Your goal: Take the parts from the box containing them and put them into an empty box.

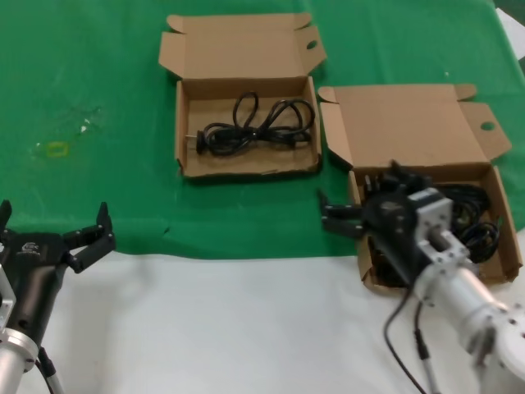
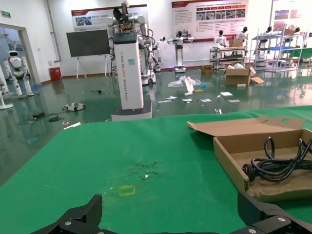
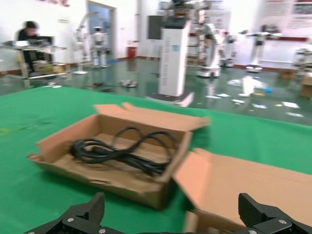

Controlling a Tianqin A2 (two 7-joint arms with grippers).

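**A:** Head view: right gripper (image 1: 338, 215) spread above the tall-lidded brown cardboard box (image 1: 505, 215); black coiled cords (image 1: 476, 220) remain inside, one (image 1: 256, 125) in the short-lidded box (image 1: 246, 164).

**B:** Probably loops snag coming out. Left gripper (image 1: 82, 240) idles spread.

Black hands (image 1: 86, 238) on silver arms (image 1: 459, 287), dangling black cables (image 1: 402, 341).

The left arm is reaching in from the near left corner in the head view, its black wrist angled forward and its left claw (image 1: 56, 232) hanging with fingers spread wide. The right arm, silver with a black wrist housing and a trailing cable, is stretching forward from the near right, tilted toward the middle; its right claw (image 1: 338, 215) is also gaping, fingertips well apart and holding nothing.
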